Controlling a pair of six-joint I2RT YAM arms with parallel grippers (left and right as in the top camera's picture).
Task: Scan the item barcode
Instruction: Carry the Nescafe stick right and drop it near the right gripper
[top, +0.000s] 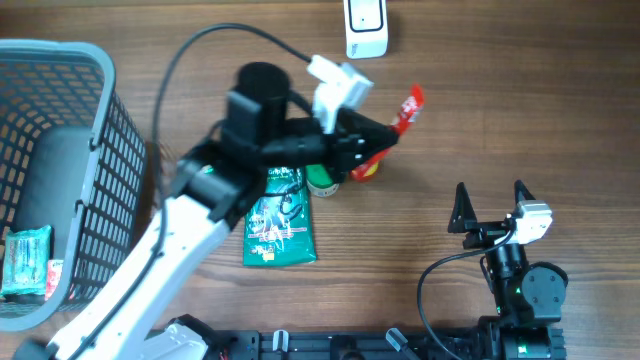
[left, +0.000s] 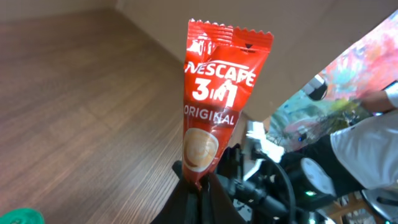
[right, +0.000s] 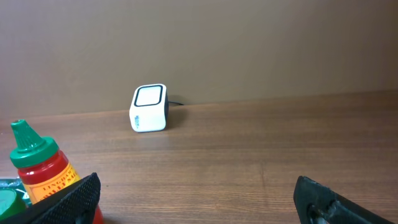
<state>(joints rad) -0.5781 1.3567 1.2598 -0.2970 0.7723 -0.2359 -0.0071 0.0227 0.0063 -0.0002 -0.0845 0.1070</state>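
Observation:
My left gripper (top: 385, 136) is shut on the middle of a red Nescafe 3-in-1 sachet (top: 408, 107), held above the table. In the left wrist view the sachet (left: 217, 93) stands upright out of the shut jaws of that gripper (left: 200, 186), printed front toward the camera; no barcode shows. The white scanner (top: 366, 28) stands at the table's far edge, beyond and a little left of the sachet. The right wrist view shows the scanner (right: 149, 108) against the back wall. My right gripper (top: 490, 196) rests open and empty near the front right.
A red sauce bottle with a green cap (right: 37, 167) stands beside the left gripper. A green packet (top: 280, 222) lies flat under the left arm, next to a small green-lidded item (top: 320, 183). A grey wire basket (top: 100, 150) holding packets fills the left edge.

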